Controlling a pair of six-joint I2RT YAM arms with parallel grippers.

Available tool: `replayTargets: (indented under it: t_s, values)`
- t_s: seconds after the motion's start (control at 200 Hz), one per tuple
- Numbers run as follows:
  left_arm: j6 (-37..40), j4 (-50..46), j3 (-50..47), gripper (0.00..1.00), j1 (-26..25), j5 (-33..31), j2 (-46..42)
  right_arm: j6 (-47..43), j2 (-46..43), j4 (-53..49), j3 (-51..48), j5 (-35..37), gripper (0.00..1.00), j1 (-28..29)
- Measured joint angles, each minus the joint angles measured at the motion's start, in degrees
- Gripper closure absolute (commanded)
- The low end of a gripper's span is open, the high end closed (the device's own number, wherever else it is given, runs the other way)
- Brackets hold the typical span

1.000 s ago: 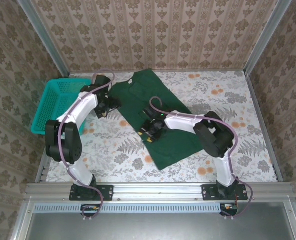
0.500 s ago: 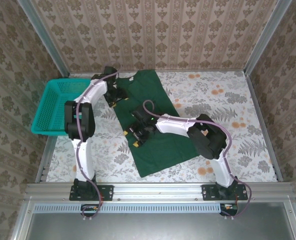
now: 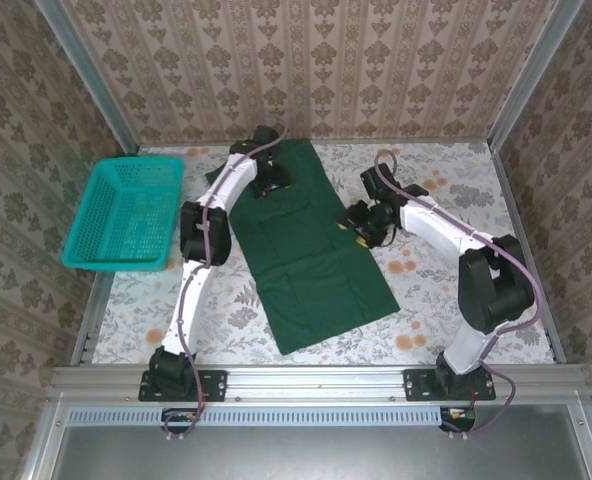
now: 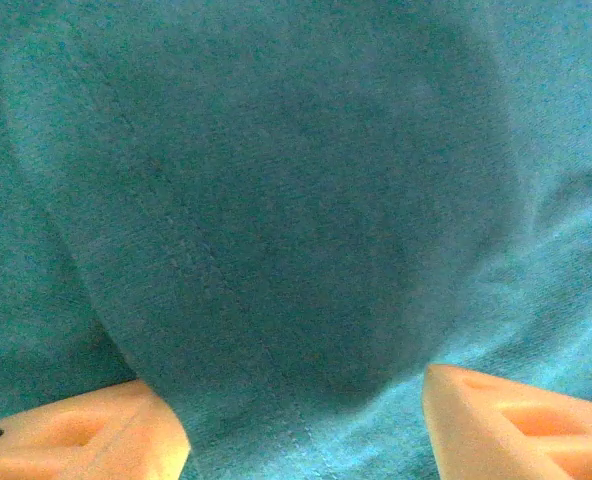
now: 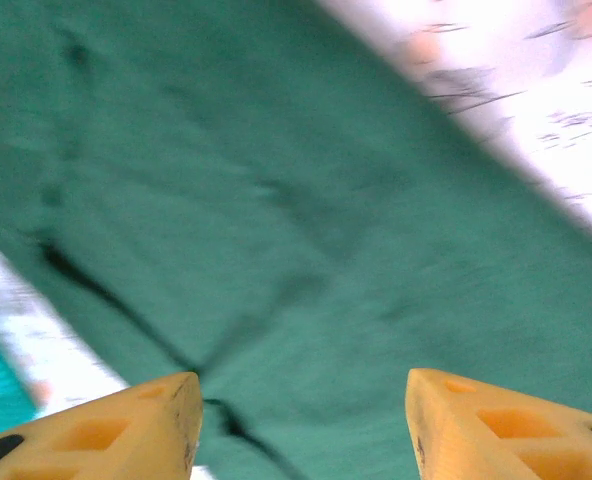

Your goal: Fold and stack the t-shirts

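Two grippers are at the cloth. The left gripper [image 3: 273, 181], at the end of a fully stretched arm, sits on the far end of the t-shirt [image 3: 311, 265]. In the left wrist view its two orange fingers [image 4: 81, 440] stand apart with a wide gap, and green cloth lies close beneath and between them, darker in the middle. No cloth is seen pinched between the pads.

The right gripper [image 3: 360, 222] is at the 3 o'clock edge of the t-shirt, about halfway along its length. In the right wrist view its orange fingers [image 5: 506, 425] also stand apart above the green cloth, which shows dark creases. That view is blurred, but the fingers are raised clear of the cloth.

The t-shirt lies flat on the table [image 3: 456, 300] as a long dark green strip. It runs from 12 o'clock, near the back wall [image 3: 316, 70], toward 6 o'clock, with the near end shifted slightly to the right. A small flap of cloth shows at 9 o'clock of the left gripper, beyond the arm.

A teal basket [image 3: 126, 212] stands at 9 o'clock of the t-shirt, well apart from it, at the left table edge.
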Motion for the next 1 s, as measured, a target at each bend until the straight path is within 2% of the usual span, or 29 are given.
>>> replayTargets:
  t_s: [0.225,0.35,0.575,0.735,0.855,1.0]
  values:
    - [-3.58,2.93,3.32,0.39,-1.86,0.07,2.58,-10.23,4.63,1.62,-9.25,-1.03,0.47,-0.44]
    - [-3.72,5.38,3.74,0.39,-2.97,1.16,3.28,-10.97,1.20,5.55,-13.97,-1.09,0.47,-0.61]
    - [-3.67,12.76,7.21,0.39,-7.87,5.55,6.67,-0.28,-14.43,14.88,-32.52,0.55,0.44,-0.70]
    - [-4.09,17.22,10.91,0.38,-11.52,8.90,9.70,8.04,-25.51,15.72,-41.20,2.75,0.38,-0.70]
    - [-4.66,18.69,11.04,0.39,-12.04,9.70,9.99,9.66,-26.18,15.52,-41.51,3.26,0.37,-0.70]
    - [-5.84,19.67,11.06,0.38,-10.54,10.38,10.14,8.83,-20.74,14.67,-37.53,2.58,0.36,-1.05]
